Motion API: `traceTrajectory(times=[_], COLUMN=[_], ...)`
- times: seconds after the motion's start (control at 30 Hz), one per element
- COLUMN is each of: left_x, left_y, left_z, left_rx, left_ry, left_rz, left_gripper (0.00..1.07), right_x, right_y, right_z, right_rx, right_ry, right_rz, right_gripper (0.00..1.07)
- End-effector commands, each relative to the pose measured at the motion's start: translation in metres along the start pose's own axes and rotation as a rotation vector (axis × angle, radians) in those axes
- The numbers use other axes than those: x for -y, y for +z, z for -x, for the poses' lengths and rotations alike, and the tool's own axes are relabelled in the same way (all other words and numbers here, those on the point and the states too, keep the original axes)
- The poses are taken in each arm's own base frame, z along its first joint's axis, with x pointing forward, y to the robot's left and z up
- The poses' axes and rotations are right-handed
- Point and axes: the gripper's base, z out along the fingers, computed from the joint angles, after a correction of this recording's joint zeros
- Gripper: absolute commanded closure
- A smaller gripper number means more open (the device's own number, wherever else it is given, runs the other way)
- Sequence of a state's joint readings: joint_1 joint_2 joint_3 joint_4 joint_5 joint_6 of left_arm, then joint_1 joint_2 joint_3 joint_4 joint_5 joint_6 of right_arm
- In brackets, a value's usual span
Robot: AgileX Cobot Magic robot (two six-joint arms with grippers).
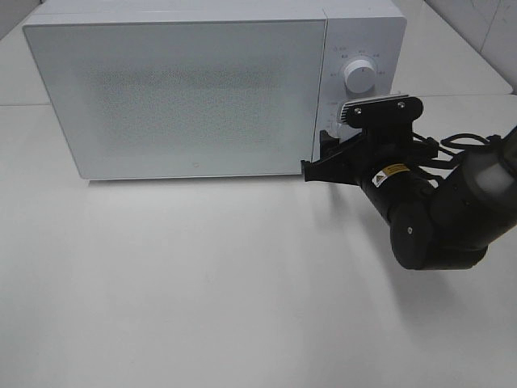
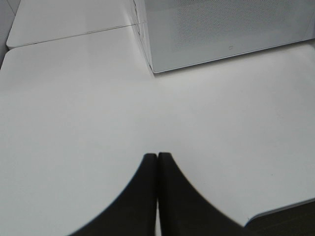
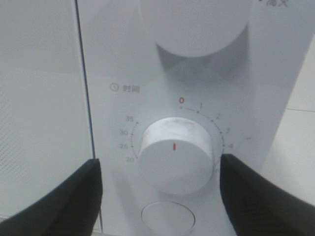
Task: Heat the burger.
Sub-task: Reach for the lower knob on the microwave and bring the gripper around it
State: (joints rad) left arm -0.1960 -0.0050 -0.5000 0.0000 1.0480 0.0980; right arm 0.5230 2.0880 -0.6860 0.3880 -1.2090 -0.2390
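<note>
Microwave [image 1: 359, 32] shell: white, smooth, low sheen; metal or plastic, cannot tell. Door [image 1: 178, 93]: frosted panel with a fine dotted mesh texture. Timer knob [image 3: 175, 157]: white plastic, satin. Table [image 1: 202, 283]: white, smooth, matt. Right gripper [image 3: 160, 163] and left gripper [image 2: 157, 156] — matt black plastic. Right arm [image 1: 452, 214] casing — black, faint sheen.
</note>
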Motion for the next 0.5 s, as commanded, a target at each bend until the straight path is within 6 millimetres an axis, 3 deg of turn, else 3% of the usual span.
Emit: traceTrajectory(times=[0.03,0.5], left_x=[0.0005,0.0005], left_y=[-0.0022,-0.0022], left_z=[-0.0008,-0.0008], left_rx=[0.032,0.032], left_ry=[-0.007,-0.007], left_rz=[0.001,0.001], left_gripper=[1.06,1.06], right_x=[0.0037,0.0051], right_y=[-0.0025,-0.0073], right_z=[0.0116,0.0083], right_rx=[0.126,0.126], right_ry=[-0.018,-0.015], right_rz=[-0.032,-0.03], right_gripper=[0.42,0.42])
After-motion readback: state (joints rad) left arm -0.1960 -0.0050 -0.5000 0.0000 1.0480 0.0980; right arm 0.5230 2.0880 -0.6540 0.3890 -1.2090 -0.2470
